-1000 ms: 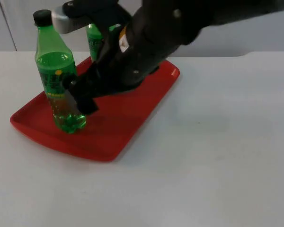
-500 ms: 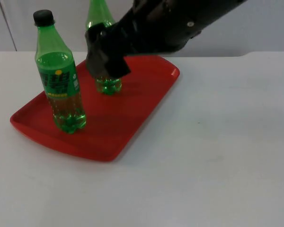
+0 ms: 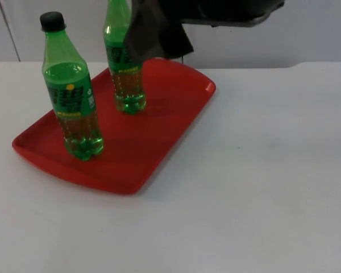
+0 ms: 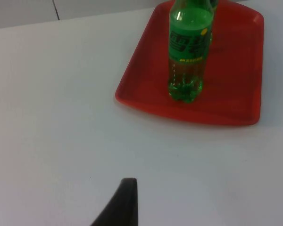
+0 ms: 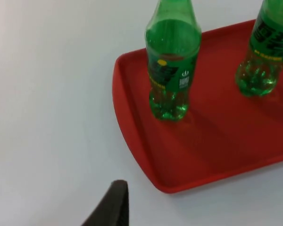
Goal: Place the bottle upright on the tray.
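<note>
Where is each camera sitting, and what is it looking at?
Top view: fixed camera above, facing down and forward over the white table to the grey wall; red plastic tray with two upright green plastic bottles, the near bottle black-capped, the far bottle partly behind the right arm.
Left wrist view: on the left arm, facing the tray's short end; a black fingertip shows.
Right wrist view: on the right arm, looking down at both bottles; a black fingertip shows.
Shared: all three see the tray and bottles.

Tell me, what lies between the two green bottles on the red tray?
Nothing: in the top view only bare red tray floor separates the near bottle from the far bottle. The right wrist view shows the same bare stretch.
</note>
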`<control>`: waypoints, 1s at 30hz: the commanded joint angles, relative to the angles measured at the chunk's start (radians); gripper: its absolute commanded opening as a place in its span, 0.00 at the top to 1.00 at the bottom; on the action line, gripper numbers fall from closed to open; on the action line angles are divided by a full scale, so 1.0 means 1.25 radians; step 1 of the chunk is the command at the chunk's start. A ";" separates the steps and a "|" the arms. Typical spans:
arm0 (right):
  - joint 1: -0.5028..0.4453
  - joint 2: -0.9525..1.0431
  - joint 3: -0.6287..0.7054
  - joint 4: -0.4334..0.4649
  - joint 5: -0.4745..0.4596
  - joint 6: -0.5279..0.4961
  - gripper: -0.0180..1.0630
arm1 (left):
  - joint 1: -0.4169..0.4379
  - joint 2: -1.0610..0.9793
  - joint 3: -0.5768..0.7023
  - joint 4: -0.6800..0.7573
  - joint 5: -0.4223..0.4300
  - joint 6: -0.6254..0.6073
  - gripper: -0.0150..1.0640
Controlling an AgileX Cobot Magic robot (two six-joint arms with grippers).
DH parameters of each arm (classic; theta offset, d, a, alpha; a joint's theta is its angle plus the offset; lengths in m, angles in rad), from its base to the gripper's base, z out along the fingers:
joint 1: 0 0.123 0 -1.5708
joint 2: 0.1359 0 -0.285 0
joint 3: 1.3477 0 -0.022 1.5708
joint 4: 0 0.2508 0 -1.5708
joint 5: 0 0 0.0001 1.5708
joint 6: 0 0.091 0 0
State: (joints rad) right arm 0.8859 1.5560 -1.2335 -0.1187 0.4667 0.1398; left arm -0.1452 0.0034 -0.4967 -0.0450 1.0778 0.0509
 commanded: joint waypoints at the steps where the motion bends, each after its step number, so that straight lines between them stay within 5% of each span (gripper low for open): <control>1: 0.006 -0.026 0.023 0.008 -0.020 -0.001 0.01 | -0.004 -0.003 0.003 0.005 -0.003 -0.005 0.08; 30: 0.006 -0.506 0.406 0.012 -0.068 -0.001 0.01 | -0.004 -0.003 0.003 0.005 -0.003 -0.005 0.08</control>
State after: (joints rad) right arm 0.8859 0.9577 -0.7427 -0.1047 0.3867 0.1398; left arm -0.1452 0.0034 -0.4967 -0.0432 1.0778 0.0509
